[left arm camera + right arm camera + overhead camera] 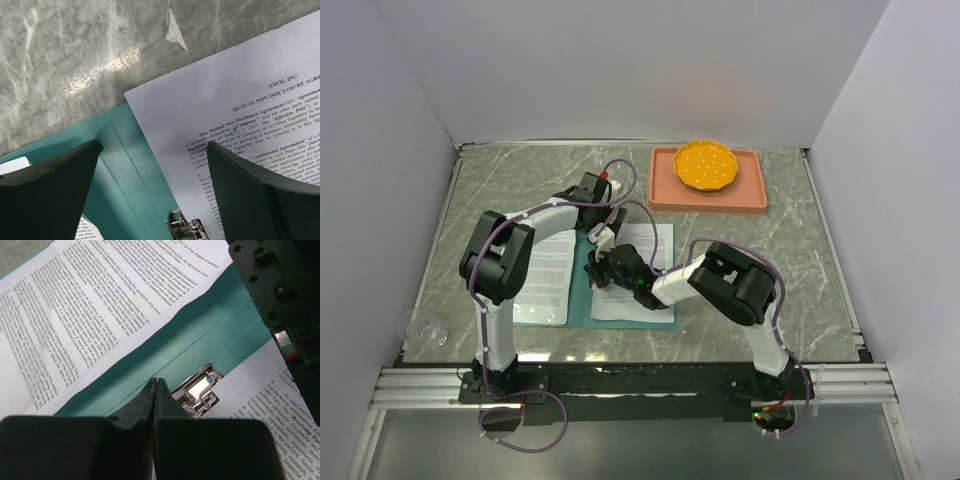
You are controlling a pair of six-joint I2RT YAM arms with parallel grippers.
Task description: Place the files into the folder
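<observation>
- The printed sheets lie on the open teal folder, one on each half, in the middle of the table. One sheet's far corner reaches past the folder's edge onto the table, so shutting the cover now could crease it.
- The metal clip sits at the spine. It is hard to tell whether it pins any paper. Loose sheets could slide if nudged.
- The right hand is pinched fully together and grips nothing, its tip just beside the clip. Pushing on could snag the clip or drag a sheet.
- The left hand is spread wide and empty above the spine and the sheet's edge. Closing there could crumple paper.
- The two hands are close together and could knock each other.
</observation>
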